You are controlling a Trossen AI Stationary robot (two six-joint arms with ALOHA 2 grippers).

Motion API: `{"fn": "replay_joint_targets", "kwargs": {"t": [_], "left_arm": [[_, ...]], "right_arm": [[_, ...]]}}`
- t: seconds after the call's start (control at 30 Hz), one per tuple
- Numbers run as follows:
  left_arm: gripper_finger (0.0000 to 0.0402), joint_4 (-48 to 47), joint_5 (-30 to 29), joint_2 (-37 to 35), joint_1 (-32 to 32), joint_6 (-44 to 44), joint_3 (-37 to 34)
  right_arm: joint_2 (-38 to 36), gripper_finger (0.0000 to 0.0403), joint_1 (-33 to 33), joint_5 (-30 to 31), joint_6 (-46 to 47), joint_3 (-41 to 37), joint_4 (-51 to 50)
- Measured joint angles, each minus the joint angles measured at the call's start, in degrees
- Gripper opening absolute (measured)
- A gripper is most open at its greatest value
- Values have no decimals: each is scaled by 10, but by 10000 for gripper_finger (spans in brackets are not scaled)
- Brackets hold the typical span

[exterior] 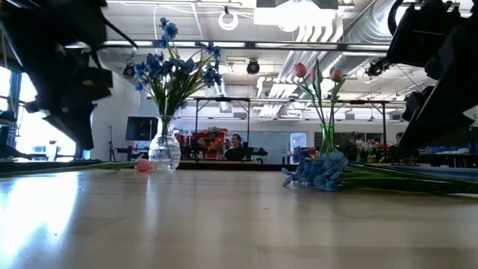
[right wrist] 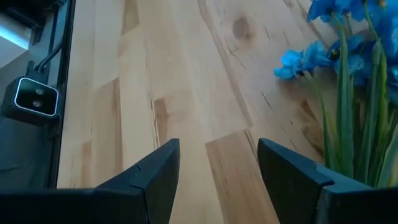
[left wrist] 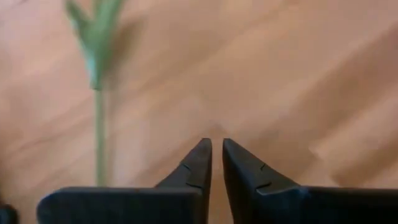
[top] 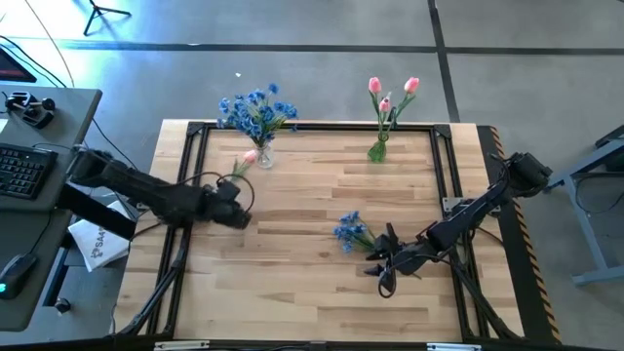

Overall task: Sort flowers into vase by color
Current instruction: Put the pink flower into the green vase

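A bunch of blue flowers (top: 349,230) lies flat on the table, blossoms (right wrist: 323,37) toward the far left and green stems (right wrist: 357,124) running back beside my right gripper (right wrist: 217,155). That gripper is open over bare wood, with the stems outside its fingers. A single pink tulip (top: 250,156) lies on the table by the glass vase of blue flowers (top: 258,115). Its green stem (left wrist: 99,124) shows beside my left gripper (left wrist: 216,146), which is shut and points down at the table (top: 240,213). A second vase (top: 378,148) holds pink tulips.
Both vases stand near the table's far edge, the blue one (exterior: 164,149) to the left and the pink one (exterior: 328,138) to the right. A black frame (top: 190,175) runs along the tabletop's edges. A desk with a keyboard (top: 21,168) stands left of the table.
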Motion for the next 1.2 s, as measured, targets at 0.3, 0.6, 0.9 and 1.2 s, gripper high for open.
{"fn": "replay_joint_targets", "kwargs": {"t": [0.3,0.6,0.9,1.2], "left_arm": [[128,2,14,51,201,117,0],[163,60,25,105,313,227,0],[75,64,65,139,325,243,1],[10,57,108,139,206,184,1]], "right_arm": [[0,210,-1,34,-11,0,2],[0,210,-1,49,-9,0,11],[0,210,-1,50,-9,0,14],[0,210,-1,72,-9,0,18]]}}
